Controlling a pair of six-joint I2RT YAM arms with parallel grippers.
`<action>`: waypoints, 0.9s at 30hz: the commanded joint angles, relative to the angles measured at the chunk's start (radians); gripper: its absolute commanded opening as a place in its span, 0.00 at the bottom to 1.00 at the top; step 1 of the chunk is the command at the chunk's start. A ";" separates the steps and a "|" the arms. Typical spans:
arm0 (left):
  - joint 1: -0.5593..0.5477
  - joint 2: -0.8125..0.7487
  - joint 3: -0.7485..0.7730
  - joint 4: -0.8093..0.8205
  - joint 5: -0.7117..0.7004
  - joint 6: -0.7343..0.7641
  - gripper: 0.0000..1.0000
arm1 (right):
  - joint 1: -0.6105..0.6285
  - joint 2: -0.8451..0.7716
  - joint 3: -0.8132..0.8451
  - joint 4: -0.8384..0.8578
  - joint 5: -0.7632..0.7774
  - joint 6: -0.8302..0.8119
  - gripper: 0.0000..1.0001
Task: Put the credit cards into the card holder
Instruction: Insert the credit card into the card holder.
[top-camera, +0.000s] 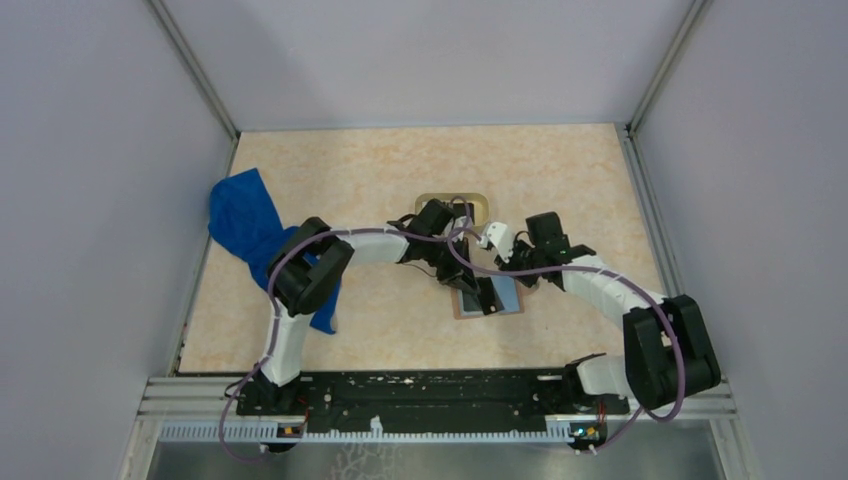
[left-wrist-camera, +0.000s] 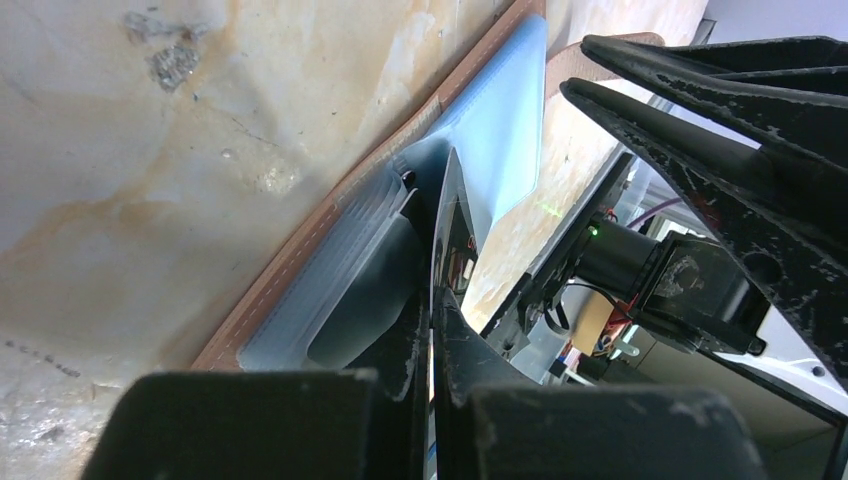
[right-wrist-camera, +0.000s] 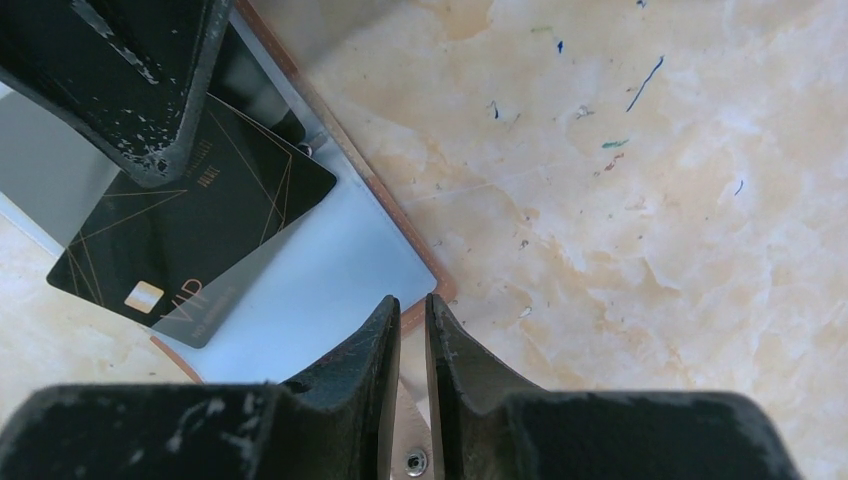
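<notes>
Card holder, black credit card partway inside; left pincer tight on card, right pincer empty just above holder edge.

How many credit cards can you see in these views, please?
1. A black card is pinched in the jaws of the left gripper, partly slid under the clear pocket of the card holder. A second card may be hidden from view.

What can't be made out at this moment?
White card: in no view.
Tray: top view, left arm covers its inside.
Right pincer: right wrist view, own fingers hide part of the holder's edge.
Black card: right wrist view, fine print blurred.
</notes>
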 joint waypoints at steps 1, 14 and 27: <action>-0.008 0.079 0.024 -0.179 -0.137 0.071 0.00 | -0.008 0.022 0.033 0.013 0.033 0.023 0.16; -0.009 0.126 0.094 -0.245 -0.114 0.093 0.00 | -0.008 0.099 0.046 -0.008 0.076 0.029 0.15; -0.007 0.156 0.132 -0.235 -0.101 0.094 0.03 | -0.008 0.088 0.054 -0.017 0.055 0.030 0.16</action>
